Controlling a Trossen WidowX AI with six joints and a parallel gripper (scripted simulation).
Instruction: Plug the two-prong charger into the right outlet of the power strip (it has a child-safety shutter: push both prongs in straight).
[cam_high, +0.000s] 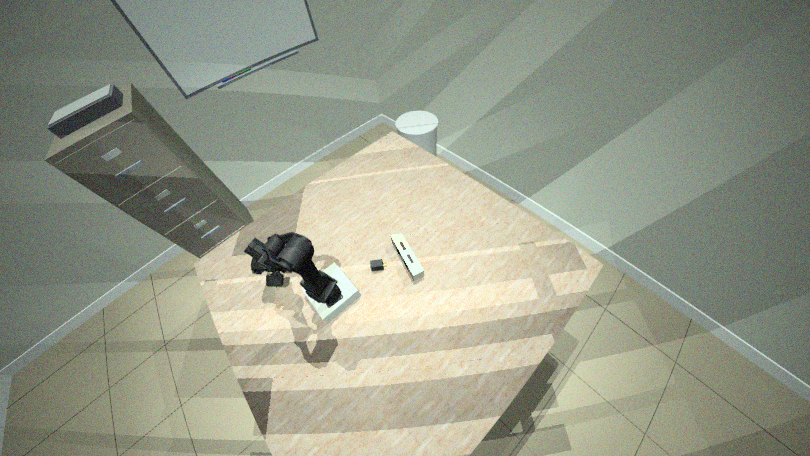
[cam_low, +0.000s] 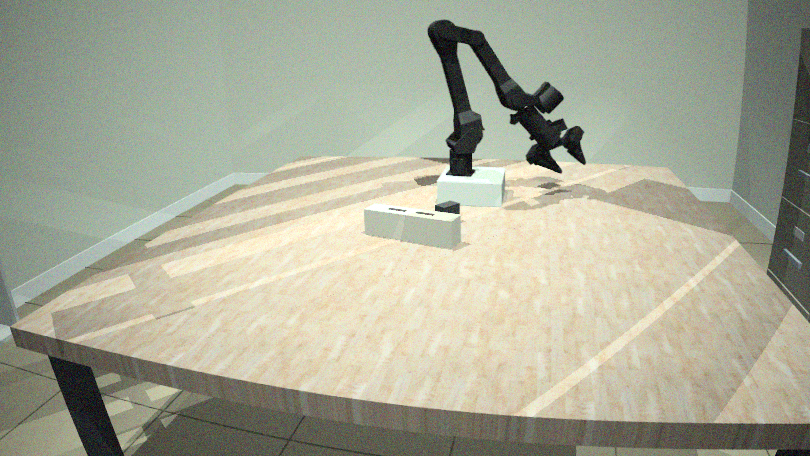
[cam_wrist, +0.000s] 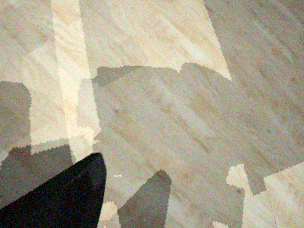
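The black charger (cam_high: 376, 265) (cam_low: 446, 207) lies on the table between the arm's base and the power strip, its small prongs toward the strip in the top view. The white power strip (cam_high: 416, 270) (cam_low: 412, 228) has two dark outlets on its top face; nothing is plugged into them. My gripper (cam_low: 572, 167) is open and empty. It hangs above the table beside the base, away from the charger, its fingers slanting down. The wrist view shows one black fingertip over bare, shadowed table; charger and strip are out of that view.
The arm stands on a white base block (cam_high: 349, 287) (cam_low: 470, 193), close to the charger. The wooden table (cam_high: 362, 212) (cam_low: 396, 317) carries shadow bands. A drawer cabinet (cam_high: 153, 169) (cam_low: 790, 226) and a white cylinder (cam_high: 417, 133) stand beyond the table's edges.
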